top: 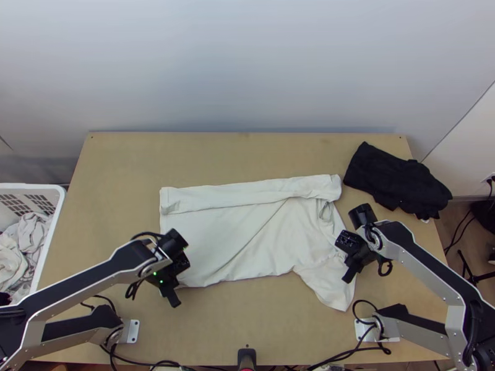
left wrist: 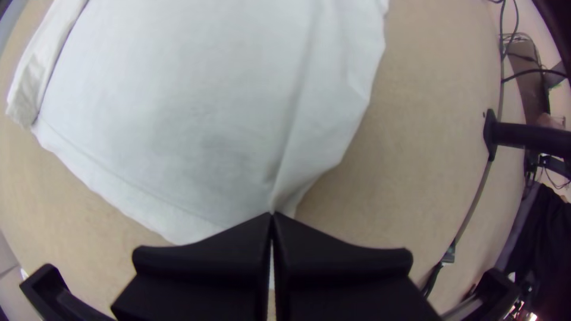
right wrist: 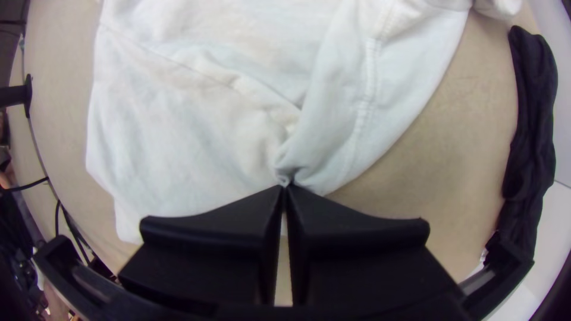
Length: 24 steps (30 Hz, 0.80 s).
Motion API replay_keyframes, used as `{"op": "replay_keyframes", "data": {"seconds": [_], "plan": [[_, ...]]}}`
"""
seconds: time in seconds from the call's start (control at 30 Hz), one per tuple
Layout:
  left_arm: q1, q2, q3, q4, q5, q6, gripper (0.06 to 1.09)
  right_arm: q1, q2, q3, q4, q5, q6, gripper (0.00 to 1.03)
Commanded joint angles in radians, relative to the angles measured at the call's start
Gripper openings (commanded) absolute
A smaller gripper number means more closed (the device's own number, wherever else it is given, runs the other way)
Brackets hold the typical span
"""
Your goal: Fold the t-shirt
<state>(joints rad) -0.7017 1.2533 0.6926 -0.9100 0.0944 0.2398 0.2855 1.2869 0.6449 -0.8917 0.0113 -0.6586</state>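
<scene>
T-shirt [top: 226, 229] on wooden table [top: 247, 318], pale wall [top: 247, 74] beyond.

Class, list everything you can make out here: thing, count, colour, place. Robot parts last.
T-shirt: one, white, mid-table, its far edge folded over
Dark cloth: one heap, black, table's far right
Basket: one, white, beyond the table's left edge
Laundry: several pieces, mostly whitish, in the basket
Table: one, light wood, under the shirt
Wall: one, pale grey, behind the table
Cables: several, black, near edge
Arms: two, silver-grey and black, left and right
Left gripper, right gripper: two, black, both pinching the shirt
</scene>
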Motion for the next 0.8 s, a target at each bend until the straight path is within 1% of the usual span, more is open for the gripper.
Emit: {"op": "replay_keyframes", "data": {"seconds": [0.0, 0.1, 0.17, 0.23, 0.4, 0.63, 0.77], "plan": [[0.154, -0.034, 0.054, -0.078, 0.096, 0.058, 0.1, -0.043, -0.052, 0.019, -0.072, -0.001, -0.015, 0.03], [0.268, -0.045, 0.114, -0.153, 0.145, 0.125, 0.1, -0.105, -0.086, 0.067, -0.118, -0.002, -0.061, 0.03], [0.321, -0.045, 0.15, -0.19, 0.149, 0.158, 0.1, -0.123, -0.09, 0.121, -0.17, -0.014, -0.073, 0.03], [0.358, -0.043, 0.173, -0.204, 0.151, 0.176, 0.1, -0.134, -0.086, 0.171, -0.191, -0.034, -0.076, 0.03], [0.395, -0.026, 0.197, -0.207, 0.154, 0.193, 0.1, -0.134, -0.028, 0.283, -0.219, -0.062, -0.07, 0.03], [0.487, 0.043, 0.288, -0.205, 0.166, 0.224, 0.1, -0.158, 0.089, 0.423, -0.222, -0.111, -0.059, 0.03], [0.528, 0.104, 0.343, -0.19, 0.168, 0.233, 0.1, -0.164, 0.158, 0.507, -0.224, -0.137, -0.032, 0.03]]}}
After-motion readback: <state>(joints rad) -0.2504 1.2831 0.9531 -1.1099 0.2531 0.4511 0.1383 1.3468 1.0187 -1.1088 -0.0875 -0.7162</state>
